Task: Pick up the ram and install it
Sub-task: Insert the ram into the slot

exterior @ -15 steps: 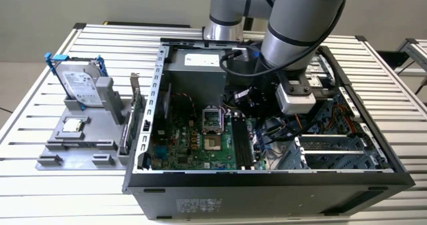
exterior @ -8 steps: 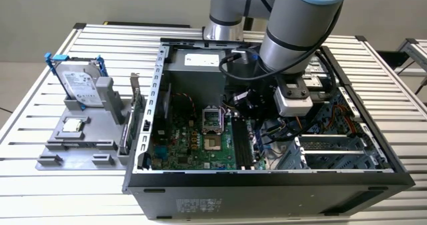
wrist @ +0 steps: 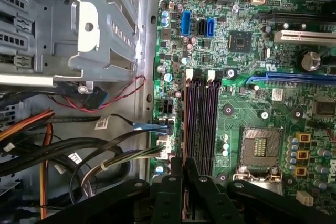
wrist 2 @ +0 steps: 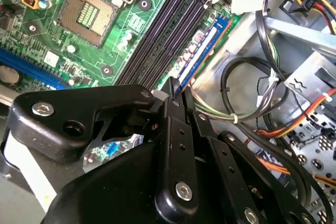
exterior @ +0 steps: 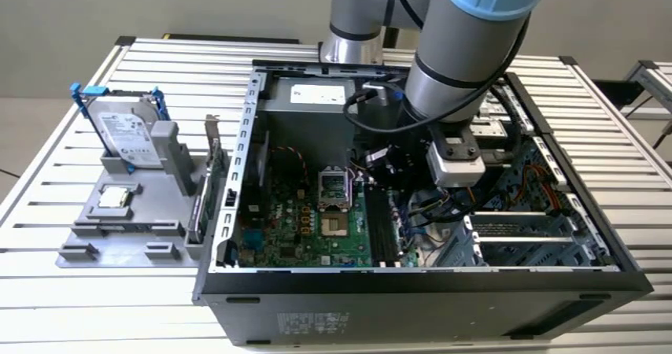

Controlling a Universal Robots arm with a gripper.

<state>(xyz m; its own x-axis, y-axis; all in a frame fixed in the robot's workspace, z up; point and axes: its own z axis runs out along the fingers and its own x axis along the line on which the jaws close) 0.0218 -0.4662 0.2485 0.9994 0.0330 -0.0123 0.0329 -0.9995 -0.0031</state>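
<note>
The ram (wrist 2: 206,45) is a thin blue-green stick held on edge above the board, beside the black memory slots (wrist 2: 168,30), on the side away from the processor socket (wrist 2: 86,11). My gripper (wrist 2: 173,86) has its black fingers pinched together on the stick's near end. In the first wrist view the ram (wrist: 184,114) shows edge-on as a thin line along the slots (wrist: 202,124), running into my gripper (wrist: 184,163). In the exterior view the gripper (exterior: 404,182) is low inside the open computer case (exterior: 420,279), over the green motherboard.
Bundled cables (wrist 2: 273,103) and a metal drive cage (wrist: 79,24) crowd the side of the slots away from the socket. Outside the case, on the exterior view's left, a grey tray (exterior: 79,232) holds a hard drive (exterior: 126,134), a square silver chip (exterior: 113,198) and an expansion card (exterior: 210,181).
</note>
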